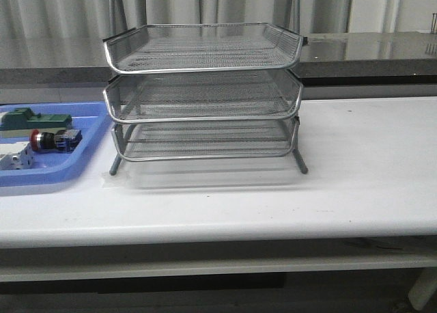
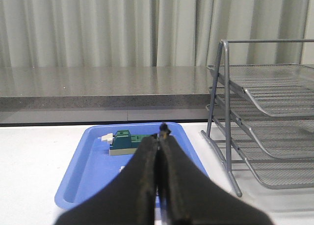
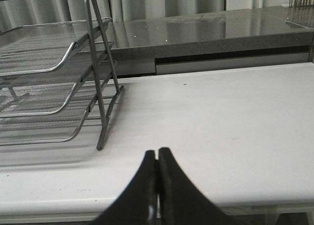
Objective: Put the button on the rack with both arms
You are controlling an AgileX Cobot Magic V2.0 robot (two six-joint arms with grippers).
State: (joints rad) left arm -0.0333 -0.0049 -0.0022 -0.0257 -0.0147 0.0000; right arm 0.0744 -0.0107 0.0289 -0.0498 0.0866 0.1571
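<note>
The rack [image 1: 203, 94] stands centre frame in the front view, toward the table's [image 1: 369, 183] far edge, with broad bare tabletop on its right and in front. At the left edge, the blue tray [image 1: 65, 166] holds the button [image 1: 53, 140], lying on its side, between a green block [image 1: 34, 119] behind and a white block [image 1: 17, 159] in front. Both the left gripper [image 2: 158, 151] and the right gripper [image 3: 157, 166] have fingers pressed together, gripping nothing.
</note>
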